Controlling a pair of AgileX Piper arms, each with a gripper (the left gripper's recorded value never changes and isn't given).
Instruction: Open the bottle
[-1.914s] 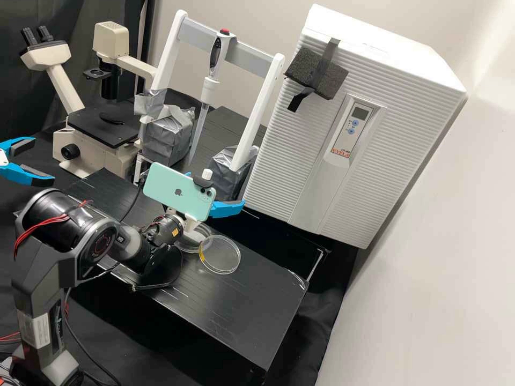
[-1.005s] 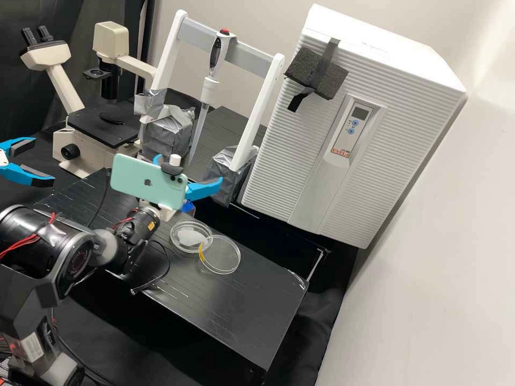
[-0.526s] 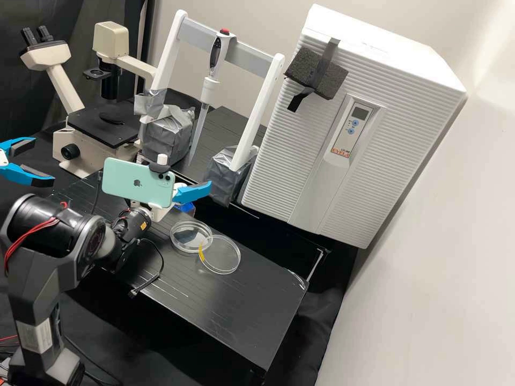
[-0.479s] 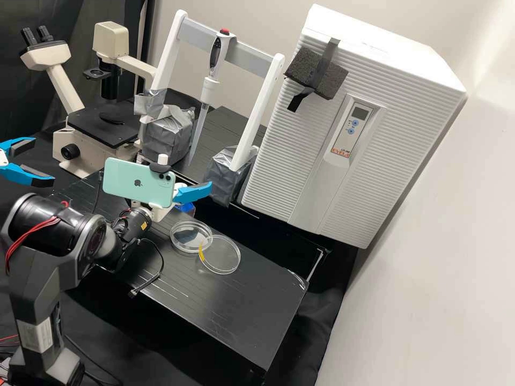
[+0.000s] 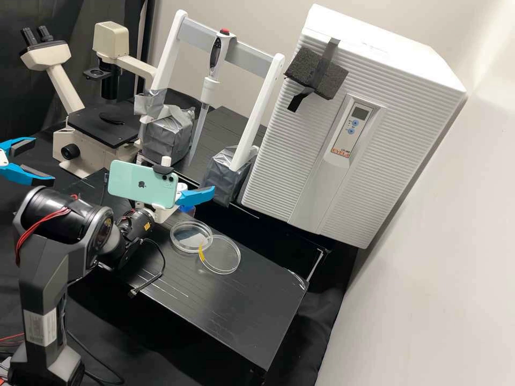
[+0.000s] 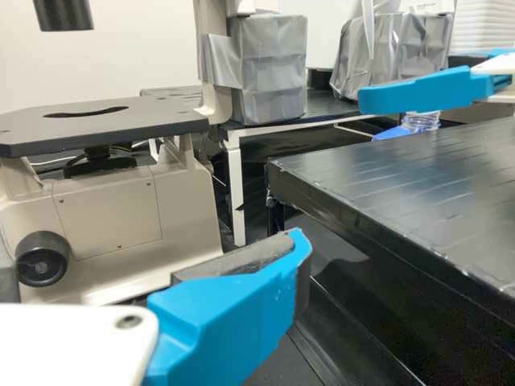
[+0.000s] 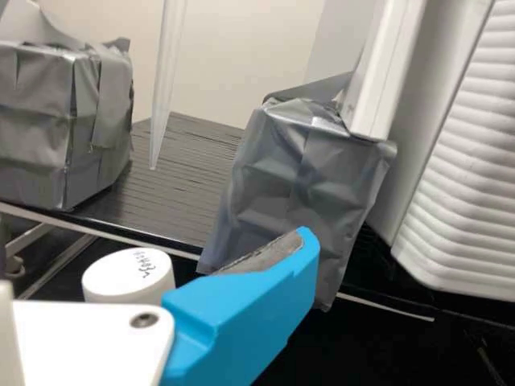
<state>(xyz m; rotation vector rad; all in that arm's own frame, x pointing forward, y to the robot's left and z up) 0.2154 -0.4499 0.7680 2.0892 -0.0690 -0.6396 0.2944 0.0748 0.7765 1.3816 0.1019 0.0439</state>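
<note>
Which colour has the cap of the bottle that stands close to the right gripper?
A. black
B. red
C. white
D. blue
C: in the right wrist view the bottle cap is plainly white, with a few small dark marks on its top.

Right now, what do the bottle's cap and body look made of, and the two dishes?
Cap: opaque white with a matte top, likely plastic.
Bottle: clear, faintly ridged, with glints; probably plastic, but glass is not ruled out.
Dishes: clear, thin-walled, with glossy rims; likely plastic.
</note>
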